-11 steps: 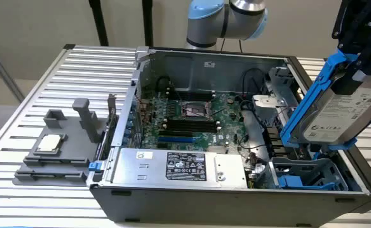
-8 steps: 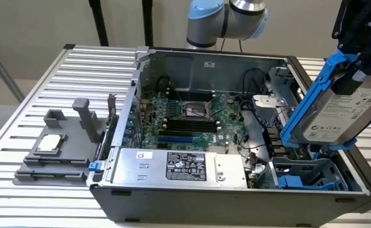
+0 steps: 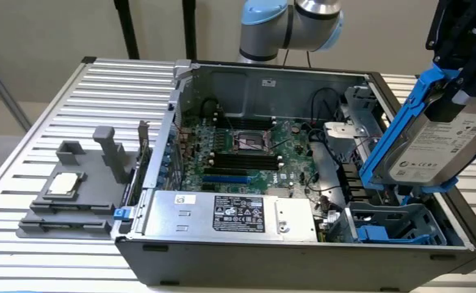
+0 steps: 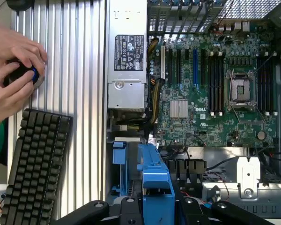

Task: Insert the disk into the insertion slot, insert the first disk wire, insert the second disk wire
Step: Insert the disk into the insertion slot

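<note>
Exterior view: pincer (image 3: 457,101) clamped on the disk (image 3: 437,149), jaws partly closed around its upper end. Disk held tilted above the insertion slot (image 3: 393,227) at the computer case's (image 3: 303,259) near corner, exterior view's right. Disk not yet seated.

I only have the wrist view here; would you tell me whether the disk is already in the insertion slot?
Observer: Not yet; the gripper holds the disk tilted, above the insertion slot.
Operator: Is the slot free?
Observer: It looks empty, with blue rails inside.
Operator: Anything else nearby?
Observer: A grey fixture carrying a square silver chip sits on the table at the exterior view's left.
</note>
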`<state>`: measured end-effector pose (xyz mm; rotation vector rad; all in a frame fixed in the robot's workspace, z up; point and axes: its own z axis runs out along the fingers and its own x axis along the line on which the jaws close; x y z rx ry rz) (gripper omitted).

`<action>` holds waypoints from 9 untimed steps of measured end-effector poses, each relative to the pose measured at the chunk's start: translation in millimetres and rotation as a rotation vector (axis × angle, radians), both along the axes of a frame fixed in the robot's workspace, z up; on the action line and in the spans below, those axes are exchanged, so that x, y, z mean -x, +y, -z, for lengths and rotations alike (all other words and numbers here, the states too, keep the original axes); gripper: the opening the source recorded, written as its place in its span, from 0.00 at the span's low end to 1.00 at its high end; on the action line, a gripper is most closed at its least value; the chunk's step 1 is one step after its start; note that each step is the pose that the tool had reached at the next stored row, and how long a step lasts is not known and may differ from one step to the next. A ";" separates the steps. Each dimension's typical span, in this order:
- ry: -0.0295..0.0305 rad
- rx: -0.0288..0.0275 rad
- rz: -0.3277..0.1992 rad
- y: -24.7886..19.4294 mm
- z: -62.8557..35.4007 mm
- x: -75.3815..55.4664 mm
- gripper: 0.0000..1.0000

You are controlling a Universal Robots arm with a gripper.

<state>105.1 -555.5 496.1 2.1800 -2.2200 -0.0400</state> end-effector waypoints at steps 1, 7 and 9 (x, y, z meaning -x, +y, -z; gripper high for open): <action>0.0000 -0.0003 0.000 0.0 0.2 0.0 0.33; 0.0000 -0.0020 -0.001 -15.7 7.9 -0.2 0.33; 0.0000 -0.0022 -0.004 -19.4 11.8 -0.3 0.33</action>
